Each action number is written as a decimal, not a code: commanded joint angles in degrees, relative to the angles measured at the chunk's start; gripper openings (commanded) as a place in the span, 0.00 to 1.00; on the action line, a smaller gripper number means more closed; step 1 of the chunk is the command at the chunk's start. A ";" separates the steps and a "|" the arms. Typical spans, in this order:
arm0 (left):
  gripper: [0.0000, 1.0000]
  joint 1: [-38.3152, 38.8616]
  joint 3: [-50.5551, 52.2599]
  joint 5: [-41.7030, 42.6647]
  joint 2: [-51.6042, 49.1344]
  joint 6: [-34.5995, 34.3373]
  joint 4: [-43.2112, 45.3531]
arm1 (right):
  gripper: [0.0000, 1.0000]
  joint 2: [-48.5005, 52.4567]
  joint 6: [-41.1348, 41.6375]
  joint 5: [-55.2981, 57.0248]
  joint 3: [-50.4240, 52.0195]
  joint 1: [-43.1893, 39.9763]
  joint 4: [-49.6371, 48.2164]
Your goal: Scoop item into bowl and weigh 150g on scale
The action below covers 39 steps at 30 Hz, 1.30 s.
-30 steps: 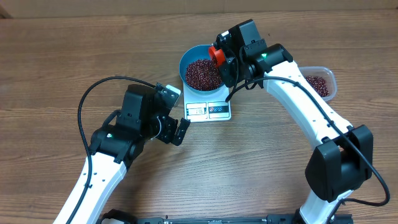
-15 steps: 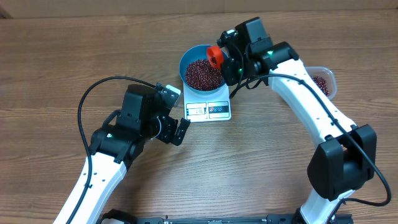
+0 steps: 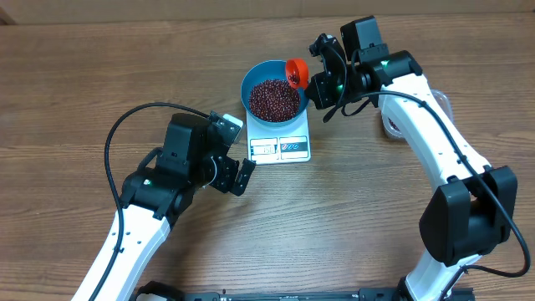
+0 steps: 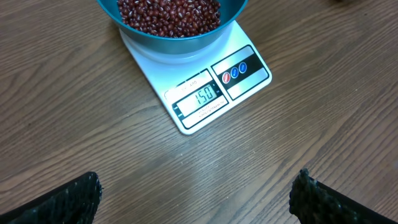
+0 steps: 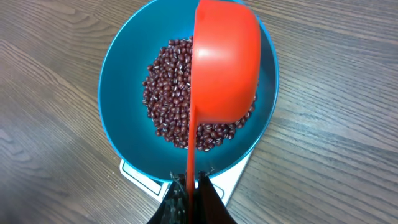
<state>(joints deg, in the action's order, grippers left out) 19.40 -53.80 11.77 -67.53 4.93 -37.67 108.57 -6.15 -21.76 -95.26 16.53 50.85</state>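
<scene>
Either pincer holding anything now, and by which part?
Right pincer holds the orange-red plastic scoop by the end of its thin handle, cup over the round blue bowl. Left pincer is open and empty.

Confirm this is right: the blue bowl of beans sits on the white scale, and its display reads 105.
Not quite. The left wrist view shows the display reading 150, not 105. The blue bowl of beans does sit on the white scale.

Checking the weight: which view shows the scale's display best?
Left wrist: the display is close, digits readable. Overhead shows it tiny, unreadable; right wrist shows only a corner of the scale below the bowl.
</scene>
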 commanded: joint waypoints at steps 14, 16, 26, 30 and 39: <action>1.00 -0.26 0.35 -0.20 0.02 1.31 0.15 | 0.04 -1.77 0.09 -0.83 -1.64 -0.11 0.13; 1.00 -0.26 0.35 -0.20 0.02 1.31 0.15 | 0.04 -1.77 0.09 -0.83 -1.64 -0.11 0.09; 1.00 -0.26 0.35 -0.20 0.02 1.29 0.15 | 0.04 -1.77 0.11 -0.85 -1.64 -0.11 1.16; 0.99 -0.26 0.35 -0.20 0.02 1.29 0.15 | 0.04 -1.86 0.11 -1.40 -1.64 -0.35 2.10; 0.99 -0.26 0.35 -0.20 0.02 1.31 0.15 | 0.04 -5.49 0.09 -13.03 -1.64 -4.90 4.61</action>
<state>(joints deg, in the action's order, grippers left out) 19.38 -53.80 11.77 -67.53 4.93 -37.69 108.16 -6.13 -28.73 -95.26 14.22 55.07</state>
